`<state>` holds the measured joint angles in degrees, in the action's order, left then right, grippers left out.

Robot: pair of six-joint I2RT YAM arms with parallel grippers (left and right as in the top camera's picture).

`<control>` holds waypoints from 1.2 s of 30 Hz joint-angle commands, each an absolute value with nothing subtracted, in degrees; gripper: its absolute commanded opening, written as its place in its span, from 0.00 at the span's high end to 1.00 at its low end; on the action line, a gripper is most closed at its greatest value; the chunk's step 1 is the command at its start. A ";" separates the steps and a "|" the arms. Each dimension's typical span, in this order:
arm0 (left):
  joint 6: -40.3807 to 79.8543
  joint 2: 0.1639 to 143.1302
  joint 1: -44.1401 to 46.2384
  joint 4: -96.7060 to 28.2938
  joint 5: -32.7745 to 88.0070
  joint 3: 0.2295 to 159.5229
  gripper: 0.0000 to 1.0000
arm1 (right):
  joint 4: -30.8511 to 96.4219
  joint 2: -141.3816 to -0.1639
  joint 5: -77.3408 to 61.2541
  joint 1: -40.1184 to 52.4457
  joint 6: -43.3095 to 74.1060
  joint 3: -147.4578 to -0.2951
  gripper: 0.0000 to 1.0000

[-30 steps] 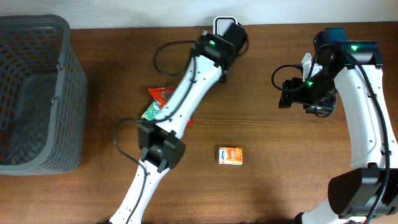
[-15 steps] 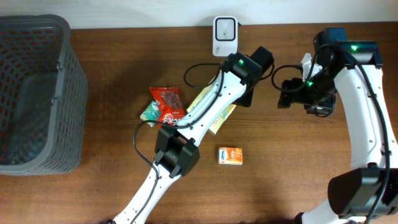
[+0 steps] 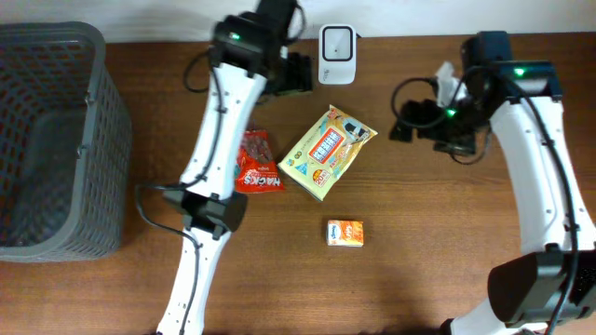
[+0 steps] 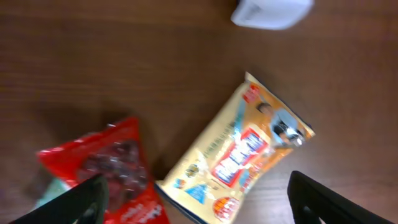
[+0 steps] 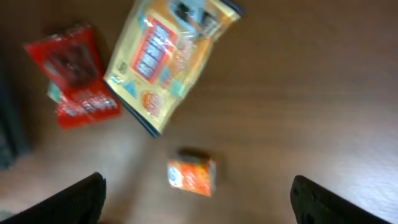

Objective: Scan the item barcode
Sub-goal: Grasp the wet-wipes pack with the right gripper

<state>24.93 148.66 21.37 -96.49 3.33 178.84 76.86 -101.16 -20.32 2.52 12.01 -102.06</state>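
Note:
A yellow snack packet (image 3: 328,154) lies flat, face up, mid-table in front of the white barcode scanner (image 3: 336,42); no barcode shows on it. My left gripper (image 3: 296,73) hovers open just left of the scanner, holding nothing. From the left wrist I look down on the yellow packet (image 4: 239,155), the red packet (image 4: 102,168) and the scanner (image 4: 272,11), with the left gripper (image 4: 199,205) open above them. My right gripper (image 3: 406,121) is open and empty at the right. The right gripper (image 5: 199,205) is high up, behind and to the right of a small orange box (image 5: 191,175).
A red snack packet (image 3: 258,163) lies left of the yellow one, partly under my left arm. The small orange box (image 3: 345,233) sits nearer the front. A grey mesh basket (image 3: 56,140) stands at the far left. Cables trail by both wrists.
My left gripper opened and let go of the yellow packet, which now lies on the table; the arm swung back left of the scanner. The right gripper opened wider.

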 commanded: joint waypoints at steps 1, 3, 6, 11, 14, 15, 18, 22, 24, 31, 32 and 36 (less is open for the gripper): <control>23.46 147.09 19.14 -96.73 3.92 179.11 0.00 | 72.18 -103.83 -16.47 9.08 24.91 -101.78 0.05; 23.44 147.09 18.28 -96.73 0.60 178.65 0.01 | 69.10 -105.75 -9.63 12.86 31.59 -101.78 0.05; 21.56 147.09 17.98 -96.73 -3.44 178.14 0.01 | 65.43 -109.89 -1.61 17.52 41.25 -101.78 0.05; 20.69 147.09 17.80 -96.73 -8.75 178.14 0.01 | 57.54 -117.80 -2.55 20.34 47.68 -101.78 0.09; 20.69 147.11 17.72 -96.73 -9.08 177.99 0.01 | 53.15 -121.38 -5.41 20.91 47.68 -101.78 0.11; 20.69 147.11 17.72 -96.73 -9.08 177.77 0.01 | 52.05 -122.45 -5.56 21.15 47.70 -101.78 0.13; 20.71 147.11 17.72 -96.73 -9.08 175.43 0.01 | 50.26 -126.04 -5.06 22.31 50.02 -101.78 0.17; 20.71 147.11 17.72 -96.73 -9.08 171.78 0.01 | 48.82 -129.40 -4.01 23.64 51.79 -101.78 0.18; 20.71 147.11 17.69 -96.73 -9.10 170.34 0.01 | 48.18 -130.78 -3.86 24.10 51.77 -101.78 0.23; 20.69 147.11 16.95 -96.73 -9.06 169.58 0.01 | 48.29 -132.88 -1.10 24.36 51.72 -101.78 0.48; 20.69 147.11 16.91 -96.73 -9.08 169.58 0.01 | 48.31 -132.88 -0.99 24.29 51.72 -101.78 0.59; 20.69 147.11 16.69 -96.73 -9.06 169.58 0.01 | 48.49 -132.86 -1.04 24.18 51.44 -101.80 0.96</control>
<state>21.80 148.62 17.19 -96.66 -8.03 169.95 48.29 -129.95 -1.87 23.79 51.33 -102.10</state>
